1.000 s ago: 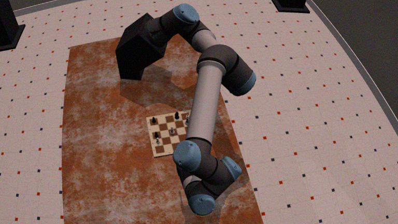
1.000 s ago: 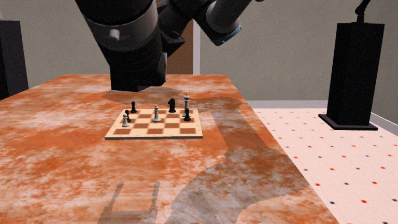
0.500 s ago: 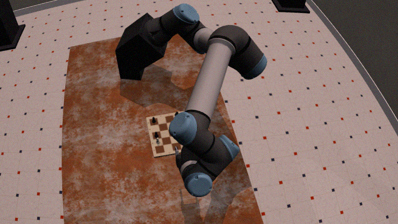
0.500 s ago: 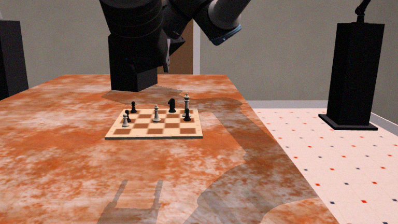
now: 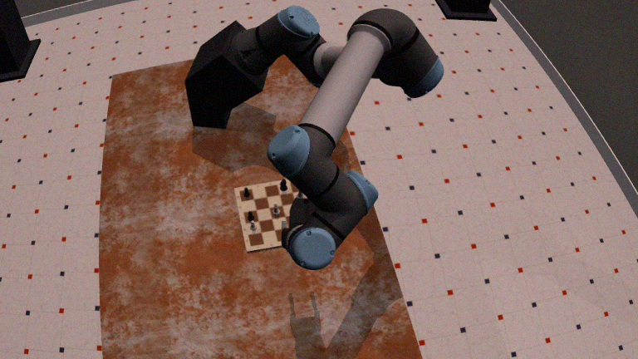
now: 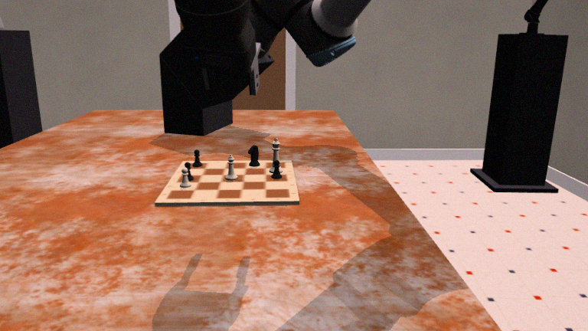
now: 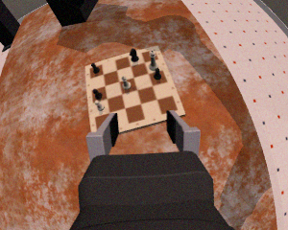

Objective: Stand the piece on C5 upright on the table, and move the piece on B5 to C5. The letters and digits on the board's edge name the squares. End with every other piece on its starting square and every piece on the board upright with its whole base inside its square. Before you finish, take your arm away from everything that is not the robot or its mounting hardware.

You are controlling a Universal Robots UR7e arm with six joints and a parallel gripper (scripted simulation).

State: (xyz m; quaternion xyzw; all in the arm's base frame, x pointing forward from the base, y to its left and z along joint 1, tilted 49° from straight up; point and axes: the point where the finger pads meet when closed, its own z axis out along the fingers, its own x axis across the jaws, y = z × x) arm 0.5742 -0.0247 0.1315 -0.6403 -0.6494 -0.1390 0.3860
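Note:
A small chessboard (image 7: 132, 92) lies on the rust-coloured table; it also shows in the top view (image 5: 267, 216) and the exterior view (image 6: 230, 183). All its pieces stand upright: a black knight (image 6: 253, 155), a tall white piece (image 6: 275, 154), a black pawn (image 6: 276, 169) in front of that, a white piece (image 6: 230, 168) near the middle, and two black pawns (image 6: 197, 158) (image 6: 188, 171) and a white pawn (image 6: 184, 178) on the left. I cannot read the edge letters. My gripper (image 7: 142, 122) is open and empty, high above the table by the board's near edge.
The arm's black base block (image 5: 221, 82) stands on the table behind the board. The arm's wrist joints (image 5: 324, 204) hide the board's right side in the top view. Black pillars (image 6: 522, 110) stand on the floor beside the table.

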